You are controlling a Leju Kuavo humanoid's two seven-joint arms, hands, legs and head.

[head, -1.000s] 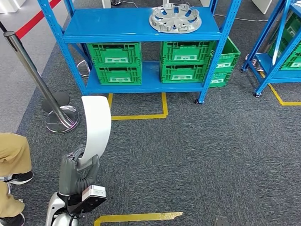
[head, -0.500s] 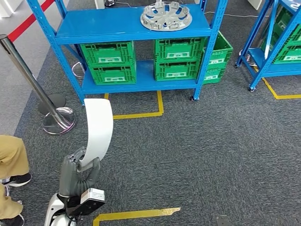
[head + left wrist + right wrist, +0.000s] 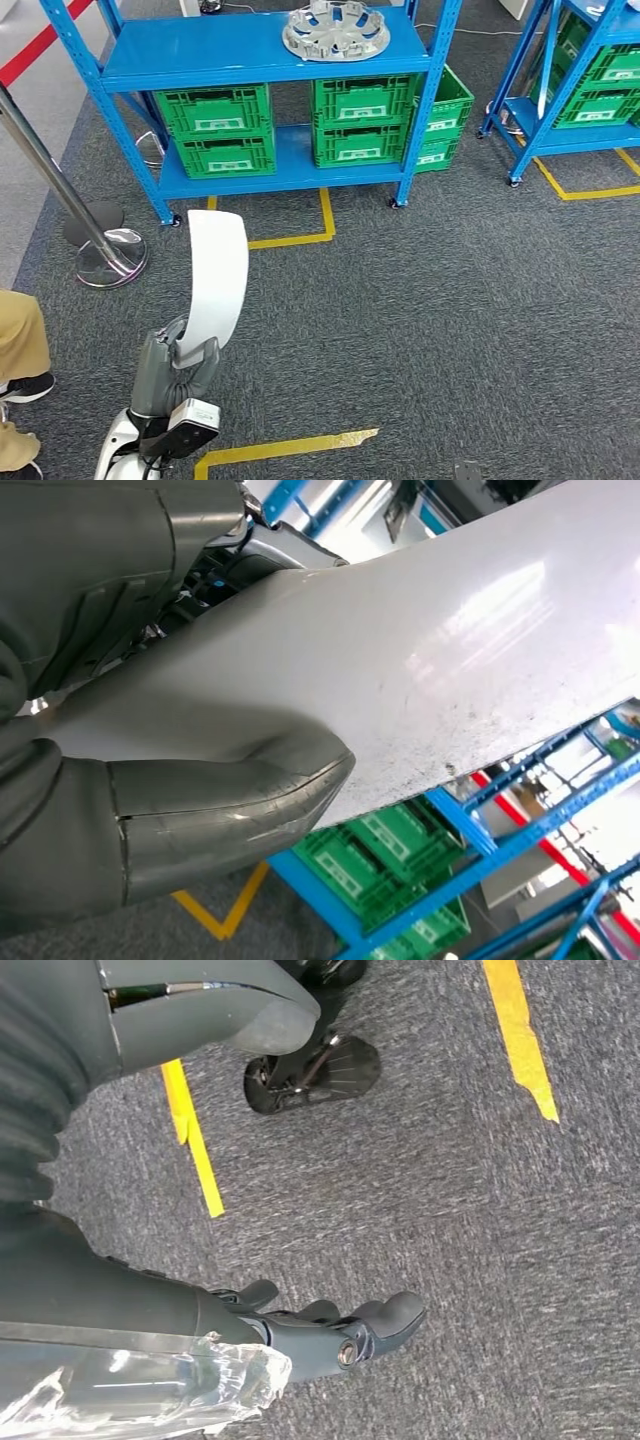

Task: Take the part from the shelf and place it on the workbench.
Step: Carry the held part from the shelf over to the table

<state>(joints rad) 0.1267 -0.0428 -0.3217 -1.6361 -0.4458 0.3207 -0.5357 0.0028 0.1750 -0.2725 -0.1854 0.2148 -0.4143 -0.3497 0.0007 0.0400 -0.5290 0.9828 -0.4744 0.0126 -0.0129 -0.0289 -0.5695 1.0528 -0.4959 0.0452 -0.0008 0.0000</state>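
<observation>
A white curved panel, the part (image 3: 216,275), stands upright over the grey carpet at the lower left of the head view. My left hand (image 3: 170,370) grips its lower end. Seen from the left wrist, the part (image 3: 453,650) stretches away from the hand, with the grey thumb (image 3: 226,810) pressed on its face. My right hand (image 3: 113,1300) hangs over the carpet with its fingers (image 3: 340,1335) apart from the thumb and nothing in them.
A blue shelf (image 3: 249,50) stands ahead, with a silver wheel cover (image 3: 336,30) on top and green crates (image 3: 226,125) below. Another blue shelf (image 3: 573,140) is at the right. On the left are a stanchion base (image 3: 106,255) and a person's leg (image 3: 19,340). Yellow tape (image 3: 287,447) marks the floor.
The whole picture has shifted: the shelves now sit further left and higher, so the camera has moved. My left hand still holds the white part the same way.
</observation>
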